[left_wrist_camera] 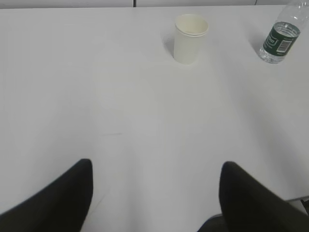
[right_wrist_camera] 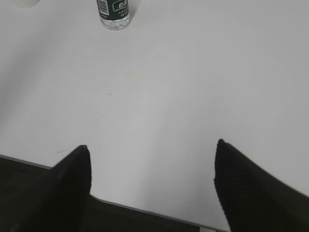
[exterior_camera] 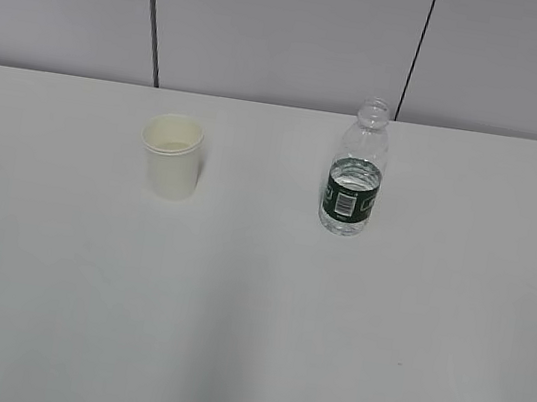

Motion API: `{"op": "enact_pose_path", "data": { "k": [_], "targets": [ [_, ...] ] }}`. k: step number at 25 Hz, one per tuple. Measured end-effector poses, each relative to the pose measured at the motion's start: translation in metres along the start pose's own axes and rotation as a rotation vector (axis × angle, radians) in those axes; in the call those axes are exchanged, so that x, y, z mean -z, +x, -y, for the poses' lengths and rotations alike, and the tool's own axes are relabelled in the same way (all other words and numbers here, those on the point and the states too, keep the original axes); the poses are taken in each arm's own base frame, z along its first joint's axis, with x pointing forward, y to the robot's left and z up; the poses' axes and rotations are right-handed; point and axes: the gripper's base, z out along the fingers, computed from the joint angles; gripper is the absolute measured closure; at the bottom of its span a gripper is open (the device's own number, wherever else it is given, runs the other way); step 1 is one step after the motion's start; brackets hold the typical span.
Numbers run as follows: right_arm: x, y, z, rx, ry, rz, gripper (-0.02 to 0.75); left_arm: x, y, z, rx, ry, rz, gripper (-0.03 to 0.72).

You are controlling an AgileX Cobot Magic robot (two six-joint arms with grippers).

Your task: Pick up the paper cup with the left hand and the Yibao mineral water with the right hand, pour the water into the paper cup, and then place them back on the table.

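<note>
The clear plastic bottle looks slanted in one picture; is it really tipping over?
Exterior view: the clear ribbed plastic bottle stands upright beside the off-white paper cup. Left wrist view: it leans at the frame's corner, probably lens distortion.

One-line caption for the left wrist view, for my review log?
Open left gripper well above the white table, empty; paper cup and uncapped water bottle stand upright far ahead.

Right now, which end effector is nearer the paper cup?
Left. The left end effector faces the paper cup ahead, slightly right. For the right end effector, the cup sits at the far top-left edge, beyond the bottle.
</note>
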Motion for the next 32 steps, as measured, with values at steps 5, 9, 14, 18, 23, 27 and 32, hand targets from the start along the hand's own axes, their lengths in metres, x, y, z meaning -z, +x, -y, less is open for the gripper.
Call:
{"op": "enact_pose_path", "data": {
  "k": [5,9,14,18,23,27,32],
  "targets": [
    [0.0002,0.0001,0.0,0.0,0.0,0.001,0.153,0.0011,0.0006,-0.0002,-0.001,-0.001,0.009,0.192],
    [0.0035,0.0024,-0.0004,0.003,0.005,0.032,0.153,0.0016,0.001,-0.0005,-0.003,-0.004,0.015,0.192],
    [0.0039,0.0028,0.0,0.005,0.011,0.034,0.153,0.0016,0.001,-0.0013,-0.007,-0.014,0.015,0.192],
    [0.0039,0.0027,-0.0001,0.004,0.013,0.034,0.153,0.0016,0.001,-0.0013,-0.007,-0.014,0.015,0.192],
    [0.0037,0.0026,-0.0004,-0.015,0.044,0.032,0.153,0.0016,0.0009,-0.0022,-0.011,-0.025,0.016,0.192],
    [0.0037,0.0025,-0.0003,-0.015,0.046,0.032,0.153,0.0016,0.0009,-0.0025,-0.013,-0.028,0.016,0.192],
    [0.0037,0.0027,0.0008,-0.011,0.062,0.03,0.153,0.0016,0.0009,-0.0026,-0.013,-0.029,0.016,0.192]
  ]
}}
